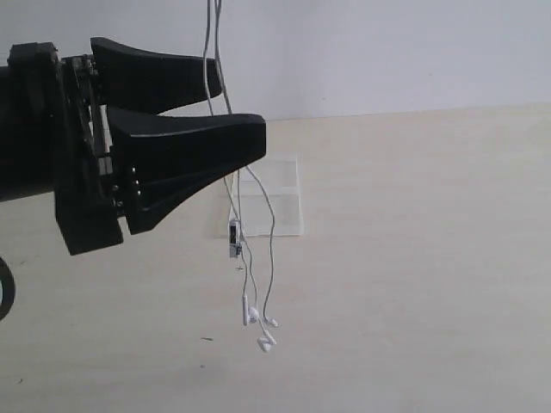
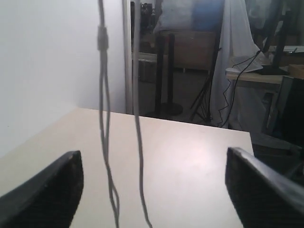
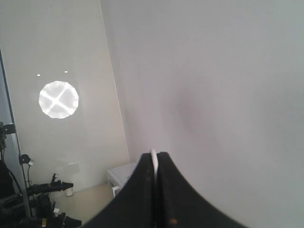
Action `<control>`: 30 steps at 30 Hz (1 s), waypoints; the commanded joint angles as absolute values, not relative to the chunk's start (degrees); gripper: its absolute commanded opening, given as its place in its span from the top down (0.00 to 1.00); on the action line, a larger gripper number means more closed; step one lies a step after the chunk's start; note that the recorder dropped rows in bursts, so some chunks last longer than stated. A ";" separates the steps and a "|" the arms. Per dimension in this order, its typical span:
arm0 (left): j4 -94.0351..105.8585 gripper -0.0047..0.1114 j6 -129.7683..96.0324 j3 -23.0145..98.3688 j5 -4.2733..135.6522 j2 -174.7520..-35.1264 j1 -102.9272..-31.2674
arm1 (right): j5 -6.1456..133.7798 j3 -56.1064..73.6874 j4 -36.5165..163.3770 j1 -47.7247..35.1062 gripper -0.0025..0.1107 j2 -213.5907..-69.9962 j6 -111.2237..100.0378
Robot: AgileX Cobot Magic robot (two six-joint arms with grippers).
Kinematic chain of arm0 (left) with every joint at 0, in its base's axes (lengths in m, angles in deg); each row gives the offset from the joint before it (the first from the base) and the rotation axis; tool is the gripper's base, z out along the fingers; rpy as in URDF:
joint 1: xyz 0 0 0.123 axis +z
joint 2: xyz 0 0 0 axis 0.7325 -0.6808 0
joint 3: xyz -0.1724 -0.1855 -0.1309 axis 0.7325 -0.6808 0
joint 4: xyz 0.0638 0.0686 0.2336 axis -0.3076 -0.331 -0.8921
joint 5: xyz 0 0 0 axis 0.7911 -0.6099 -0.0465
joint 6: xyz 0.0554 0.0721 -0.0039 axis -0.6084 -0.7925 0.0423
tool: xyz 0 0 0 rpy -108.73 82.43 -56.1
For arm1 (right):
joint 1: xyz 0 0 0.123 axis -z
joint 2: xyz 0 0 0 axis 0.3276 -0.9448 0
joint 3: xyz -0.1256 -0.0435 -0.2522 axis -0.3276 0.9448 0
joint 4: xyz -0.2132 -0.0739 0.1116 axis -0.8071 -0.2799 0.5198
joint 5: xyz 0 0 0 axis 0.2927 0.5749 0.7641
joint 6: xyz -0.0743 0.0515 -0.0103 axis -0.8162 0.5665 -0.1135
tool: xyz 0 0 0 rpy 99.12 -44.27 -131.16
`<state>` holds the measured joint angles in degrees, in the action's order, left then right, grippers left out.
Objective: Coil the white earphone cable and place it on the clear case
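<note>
- The left gripper (image 1: 244, 107) is spread wide and holds nothing. Broad bare table (image 1: 430, 275) lies open to its right.
- The right gripper (image 3: 154, 158), outside the exterior view, is clamped on the white earphone cable (image 1: 233, 238).
- The cable hangs vertically past the left fingertips, with the earbuds (image 1: 263, 331) lowest, in front of the clear case (image 1: 280, 185), which lies flat on the table.

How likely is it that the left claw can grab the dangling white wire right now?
Probably yes. The left gripper is open, and its wrist view shows the white earphone cable hanging between its fingers with nothing in the way.
</note>
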<state>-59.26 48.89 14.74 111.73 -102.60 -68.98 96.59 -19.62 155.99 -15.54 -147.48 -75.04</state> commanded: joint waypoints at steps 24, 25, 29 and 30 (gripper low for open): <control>-55.02 0.60 45.79 15.08 114.06 -108.67 -69.31 | 97.64 -19.91 162.03 -15.57 0.98 -147.15 -80.04; -55.02 0.60 45.79 15.08 114.06 -108.67 -69.31 | 96.98 -19.91 161.62 -15.57 0.98 -146.91 -80.04; -55.02 0.60 45.79 15.08 114.06 -108.67 -69.31 | 94.89 -19.91 160.64 -15.57 0.98 -145.97 -80.04; -55.02 0.60 45.79 15.08 113.95 -108.53 -69.31 | 94.60 -19.91 160.49 -15.57 0.98 -145.71 -80.04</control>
